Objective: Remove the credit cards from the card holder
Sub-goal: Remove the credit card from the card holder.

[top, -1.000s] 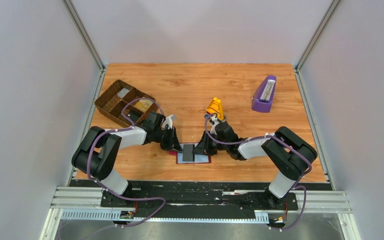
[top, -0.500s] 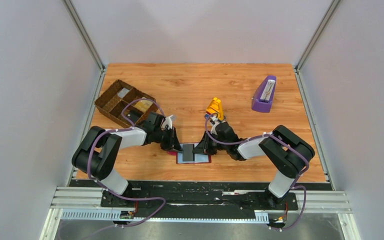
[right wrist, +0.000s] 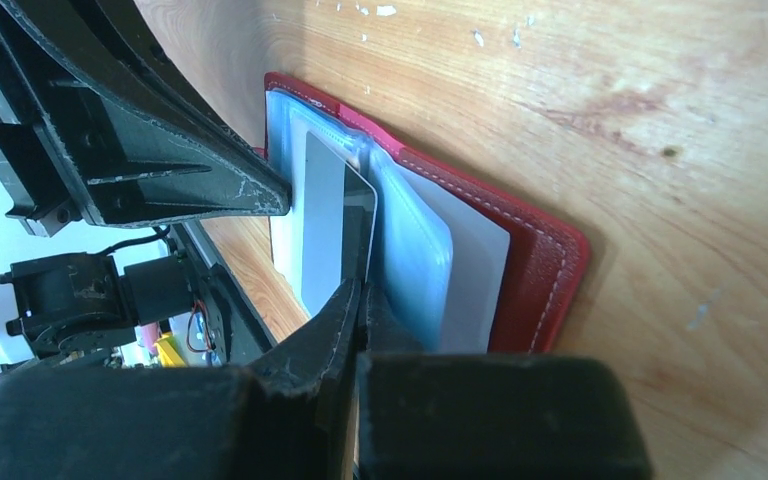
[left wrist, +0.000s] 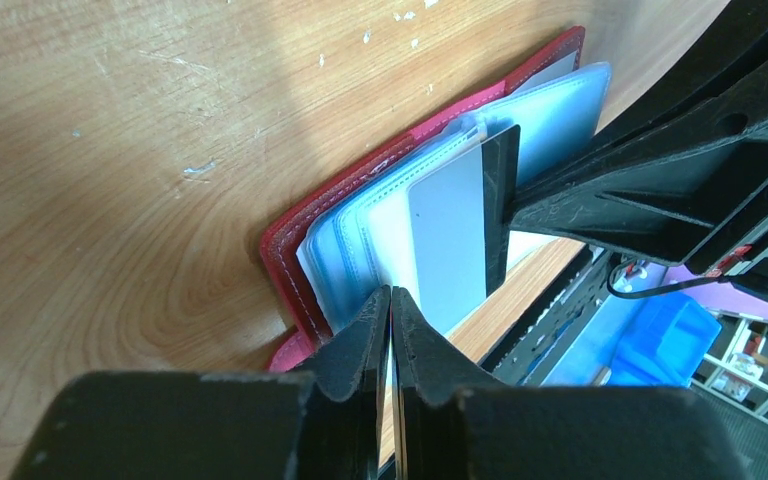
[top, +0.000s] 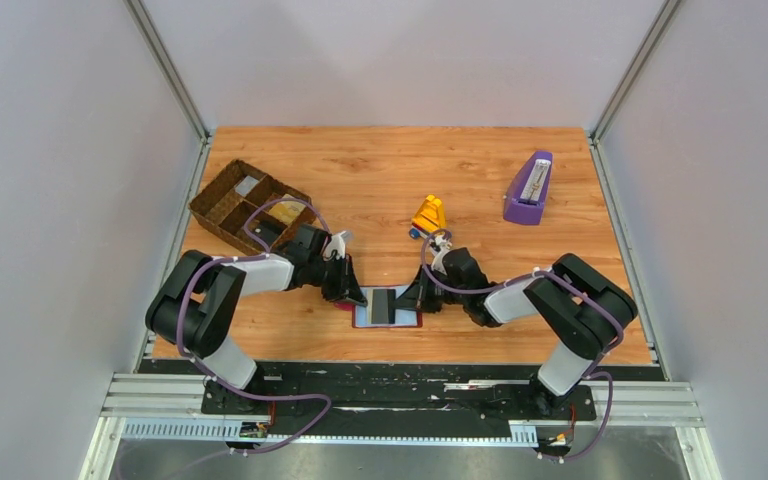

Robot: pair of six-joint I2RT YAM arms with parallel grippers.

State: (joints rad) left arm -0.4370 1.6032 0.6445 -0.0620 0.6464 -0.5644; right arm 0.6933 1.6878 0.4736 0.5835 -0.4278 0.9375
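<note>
The dark red card holder [top: 411,322] lies open near the table's front edge, its grey-blue sleeves [left wrist: 360,235] facing up. A grey credit card [top: 382,304] with a black stripe sticks partly out of a sleeve. My right gripper [top: 418,298] comes in from the right and is shut on the card's striped edge [right wrist: 358,235]. My left gripper [top: 357,295] is at the holder's left side, its jaws [left wrist: 391,298] pinched on the sleeve edge of the card holder [left wrist: 290,250]. The red cover [right wrist: 540,265] lies flat on the wood.
A brown wicker basket [top: 245,205] stands at the back left and a purple wedge stand [top: 529,188] at the back right. A small yellow object [top: 428,214] sits just behind the right wrist. The black base rail [top: 400,375] runs close below the holder.
My right gripper has closed on the card and drawn slightly to the right, and the card has shifted right with it. The left gripper has stayed at the holder's left side.
</note>
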